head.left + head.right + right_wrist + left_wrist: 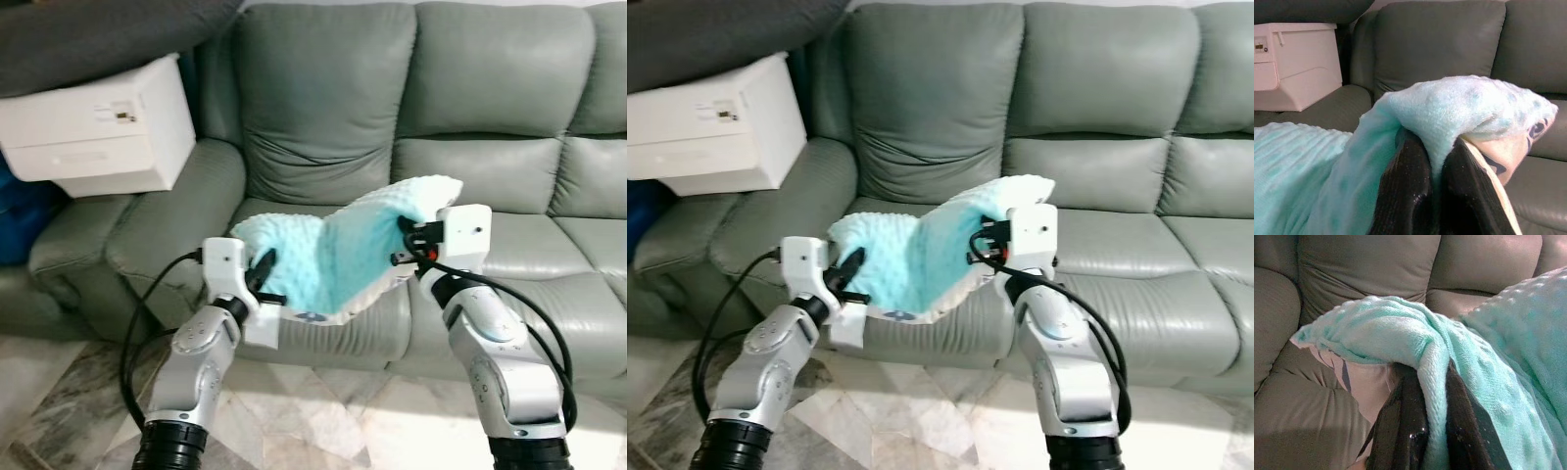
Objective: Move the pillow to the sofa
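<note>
A soft mint-green pillow (pixel 338 250) with a pale patterned underside hangs between my two grippers above the front of the grey sofa's seat (pixel 529 259). My left gripper (pixel 265 269) is shut on the pillow's left edge; in the left wrist view the fabric (pixel 1432 396) is pinched between the black fingers (pixel 1403 426). My right gripper (pixel 409 240) is shut on the raised right corner (pixel 1469 105), which stands higher than the left side, with a black finger (pixel 1405 191) on each side of the fabric. The pillow sags in the middle.
The grey leather sofa (pixel 323 108) spans the view, with its armrest (pixel 167 220) on the left. A white box (pixel 103 127) rests on another grey seat at the far left. Pale marble floor (pixel 323 421) lies under my arms.
</note>
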